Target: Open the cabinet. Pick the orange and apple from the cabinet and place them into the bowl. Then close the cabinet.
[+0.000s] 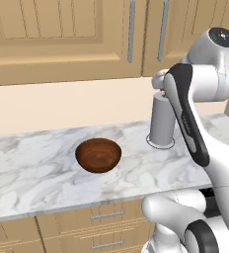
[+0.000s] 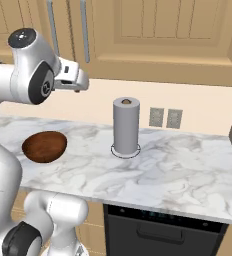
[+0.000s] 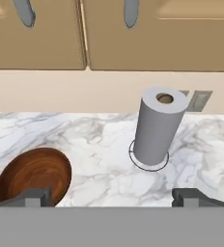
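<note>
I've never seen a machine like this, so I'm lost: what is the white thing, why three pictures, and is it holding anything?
It is a white robot arm on a driving base. Two pictures come from cameras on the base, behind the arm to its left and right. The third looks out from its hand, whose two dark fingertips stand wide open and hold nothing. On the marble counter sit a round dark reddish-brown wooden bowl, empty, and an upright grey paper towel roll. Above hangs the tan wooden cabinet, doors shut.
</note>
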